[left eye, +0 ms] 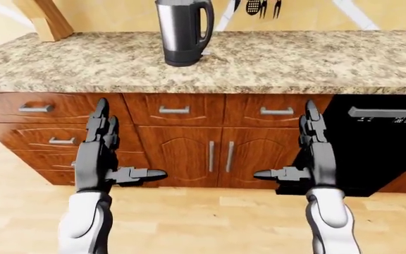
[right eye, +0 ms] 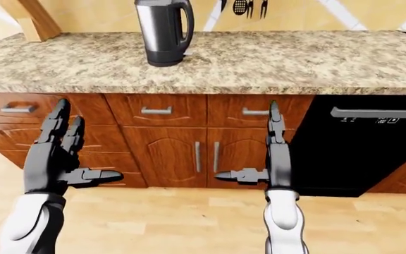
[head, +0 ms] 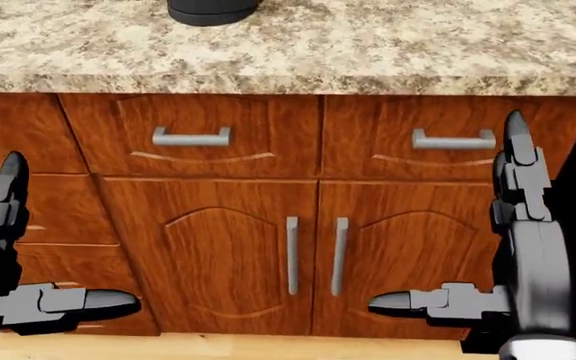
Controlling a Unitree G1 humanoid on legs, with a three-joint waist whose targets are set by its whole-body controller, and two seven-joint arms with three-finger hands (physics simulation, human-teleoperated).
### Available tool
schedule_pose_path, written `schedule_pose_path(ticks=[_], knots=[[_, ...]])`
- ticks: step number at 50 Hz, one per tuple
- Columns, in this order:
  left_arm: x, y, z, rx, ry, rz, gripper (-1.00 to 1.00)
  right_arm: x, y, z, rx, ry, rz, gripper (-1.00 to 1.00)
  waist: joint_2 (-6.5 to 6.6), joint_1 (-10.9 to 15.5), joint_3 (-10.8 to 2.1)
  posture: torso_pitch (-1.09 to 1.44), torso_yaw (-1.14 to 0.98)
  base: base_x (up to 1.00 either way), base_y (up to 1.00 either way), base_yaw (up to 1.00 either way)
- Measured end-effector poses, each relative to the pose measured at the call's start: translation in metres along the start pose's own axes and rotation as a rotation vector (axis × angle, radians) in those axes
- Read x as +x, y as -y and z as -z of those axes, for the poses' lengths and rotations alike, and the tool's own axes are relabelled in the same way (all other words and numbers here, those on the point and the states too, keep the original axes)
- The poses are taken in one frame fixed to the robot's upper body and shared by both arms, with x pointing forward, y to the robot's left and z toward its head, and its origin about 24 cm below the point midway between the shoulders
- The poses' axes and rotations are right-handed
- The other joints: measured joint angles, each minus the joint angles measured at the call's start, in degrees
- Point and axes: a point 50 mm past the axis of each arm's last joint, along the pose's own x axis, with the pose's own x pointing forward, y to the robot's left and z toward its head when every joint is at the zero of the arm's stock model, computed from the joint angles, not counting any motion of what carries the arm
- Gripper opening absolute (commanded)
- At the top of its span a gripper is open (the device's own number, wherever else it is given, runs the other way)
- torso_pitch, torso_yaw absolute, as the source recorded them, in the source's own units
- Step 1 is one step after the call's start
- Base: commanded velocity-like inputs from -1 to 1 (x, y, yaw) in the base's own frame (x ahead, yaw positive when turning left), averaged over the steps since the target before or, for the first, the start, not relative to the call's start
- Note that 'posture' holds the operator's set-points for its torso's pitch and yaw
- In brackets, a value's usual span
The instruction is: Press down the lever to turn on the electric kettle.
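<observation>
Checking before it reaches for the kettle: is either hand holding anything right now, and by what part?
Nothing is held. The left hand and right hand are both open and empty, raised before the cabinet doors, well below the kettle on the counter.

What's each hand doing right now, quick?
Left hand: open, holding nothing.
Right hand: open, holding nothing.

Speckled granite counter (left eye: 295,58) runs across the top, reddish wood cabinets (left eye: 220,153) beneath it with silver bar handles (head: 191,137), a black dishwasher (left eye: 383,148) at the right, utensils (left eye: 256,6) hanging on the yellow wall, pale wood floor (left eye: 203,222) below
</observation>
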Motion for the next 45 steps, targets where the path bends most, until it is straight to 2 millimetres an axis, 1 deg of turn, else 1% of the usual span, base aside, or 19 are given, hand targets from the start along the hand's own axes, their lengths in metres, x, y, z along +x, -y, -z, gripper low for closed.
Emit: schedule_pose_path(ticks=[3,4,7,9,12,14,16,18,20,22,26,29,30,34,38,41,42,43,45], knots=[[-0.002,0.0,-0.007,0.003,0.029,-0.002,1.0,0.001,0.0,-0.004,0.001,0.021,-0.002,1.0,3.39,-0.1,-0.63,0.0,0.0,0.15,0.0,0.0],[-0.002,-0.002,-0.007,0.008,0.024,-0.007,1.0,0.001,-0.003,-0.003,0.01,0.018,-0.009,1.0,2.86,0.4,-0.63,0.0,0.0,0.14,0.0,0.0],[-0.004,-0.005,-0.002,0.01,-0.012,-0.029,1.0,-0.001,-0.009,0.003,0.016,-0.013,-0.037,1.0,2.95,1.2,-0.56,0.0,0.0,0.14,0.0,0.0],[-0.005,-0.005,-0.003,0.01,-0.015,-0.031,1.0,-0.001,-0.008,0.004,0.014,-0.02,-0.035,1.0,2.01,1.2,-0.78,0.0,0.0,0.15,0.0,0.0],[-0.004,-0.003,-0.007,0.011,0.002,-0.023,1.0,0.0,-0.005,-0.001,0.01,0.002,-0.021,1.0,-0.25,1.3,-0.54,0.0,0.0,0.15,0.0,0.0],[-0.004,-0.004,-0.01,0.014,0.01,-0.022,1.0,0.0,-0.005,-0.004,0.011,0.019,-0.019,1.0,-1.96,1.4,-0.49,0.0,0.0,0.15,0.0,0.0],[-0.004,-0.004,-0.013,0.015,0.022,-0.022,1.0,0.0,-0.004,-0.005,0.009,0.03,-0.018,1.0,-4.2,1.3,-0.99,0.0,0.0,0.14,0.0,0.0],[-0.004,-0.001,-0.012,0.002,0.014,-0.008,1.0,0.0,-0.001,-0.002,-0.002,0.015,-0.007,1.0,-2.97,0.5,-0.57,0.0,0.0,0.14,0.0,0.0],[-0.004,0.001,-0.01,-0.003,-0.001,0.004,1.0,-0.001,0.001,0.004,-0.007,-0.016,0.003,1.0,-3.19,0.1,-0.61,0.0,0.0,0.15,0.0,0.0],[-0.004,0.0,-0.01,-0.001,-0.002,0.002,1.0,-0.001,0.001,0.004,-0.008,-0.021,0.003,1.0,-2.53,0.0,-0.65,0.0,0.0,0.14,0.0,0.0],[-0.004,-0.002,-0.016,0.004,0.025,-0.008,1.0,0.0,-0.001,-0.003,-0.007,0.012,-0.004,1.0,0.44,0.0,-0.08,0.0,0.0,0.14,0.0,0.0],[-0.004,-0.003,-0.018,0.009,0.037,-0.01,1.0,0.001,-0.002,-0.007,-0.005,0.029,-0.009,1.0,3.31,0.0,-0.61,0.0,0.0,0.15,0.0,0.0],[-0.004,-0.006,-0.017,0.014,0.031,-0.02,1.0,0.001,-0.005,-0.006,0.002,0.023,-0.019,1.0,2.68,0.4,-0.48,0.0,0.0,0.15,0.0,0.0],[-0.004,-0.01,-0.009,0.014,-0.012,-0.044,1.0,-0.001,-0.009,0.0,0.003,-0.01,-0.042,1.0,2.08,1.1,-0.53,0.0,0.0,0.15,0.0,0.0],[-0.004,-0.007,-0.013,0.015,0.013,-0.034,1.0,0.0,-0.006,-0.005,-0.004,0.016,-0.025,1.0,-0.48,1.1,-0.48,0.0,0.0,0.16,0.0,0.0],[-0.004,-0.007,-0.014,0.015,0.025,-0.031,1.0,0.001,-0.008,-0.009,-0.004,0.036,-0.033,1.0,-3.37,1.4,-0.74,0.0,0.0,0.16,0.0,0.0],[-0.003,-0.006,-0.014,0.009,0.029,-0.027,1.0,0.001,-0.007,-0.009,-0.009,0.039,-0.033,1.0,-3.81,1.1,-1.0,0.0,0.0,0.16,0.0,0.0],[-0.003,-0.003,-0.012,0.0,0.022,-0.018,1.0,0.001,-0.005,-0.008,-0.016,0.034,-0.028,1.0,-3.09,0.6,-0.64,0.0,0.0,0.17,0.0,0.0],[-0.003,0.0,-0.006,-0.007,-0.006,0.0,1.0,-0.001,-0.004,-0.001,-0.023,0.001,-0.019,1.0,-3.05,0.2,-0.3,0.0,0.0,0.17,0.0,0.0]])
